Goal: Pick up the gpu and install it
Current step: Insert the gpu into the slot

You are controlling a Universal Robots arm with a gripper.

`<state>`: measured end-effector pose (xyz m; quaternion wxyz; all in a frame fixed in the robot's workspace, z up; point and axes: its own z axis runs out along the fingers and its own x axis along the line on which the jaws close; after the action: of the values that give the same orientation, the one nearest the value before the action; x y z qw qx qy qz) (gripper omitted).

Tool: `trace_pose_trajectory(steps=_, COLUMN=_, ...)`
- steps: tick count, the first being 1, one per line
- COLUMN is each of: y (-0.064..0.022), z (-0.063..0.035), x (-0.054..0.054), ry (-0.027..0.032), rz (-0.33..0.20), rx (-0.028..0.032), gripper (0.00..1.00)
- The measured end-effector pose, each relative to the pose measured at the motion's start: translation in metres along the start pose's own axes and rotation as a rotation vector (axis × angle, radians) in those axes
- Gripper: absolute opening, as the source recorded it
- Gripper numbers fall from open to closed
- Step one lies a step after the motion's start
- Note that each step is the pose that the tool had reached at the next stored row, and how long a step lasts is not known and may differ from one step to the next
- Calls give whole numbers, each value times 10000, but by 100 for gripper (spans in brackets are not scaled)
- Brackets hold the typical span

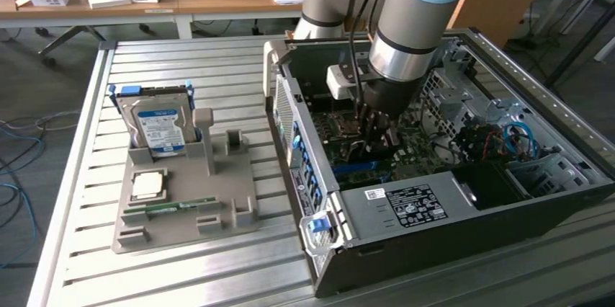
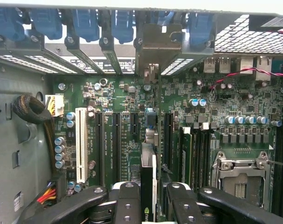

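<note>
Gpu upright, edge-on, clamped between gripper fingers, jaws closed on card. Metal end bracket by case rear wall, among blue slot latches. Card above green motherboard, in line with black slots; seated or not, cannot tell. Gripper deep inside open computer case. Hard drive upright in grey holder, exterior view's left, well apart.

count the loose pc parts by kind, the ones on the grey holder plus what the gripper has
hard drive: 1
cpu: 1
memory stick: 1
gpu: 1
total: 4
</note>
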<state>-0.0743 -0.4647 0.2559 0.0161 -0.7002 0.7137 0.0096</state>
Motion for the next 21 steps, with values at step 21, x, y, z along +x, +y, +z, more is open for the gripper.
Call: trace_pose_trajectory(steps=21, y=-3, z=9, x=1, ry=-2, rz=2, rx=2, gripper=26)
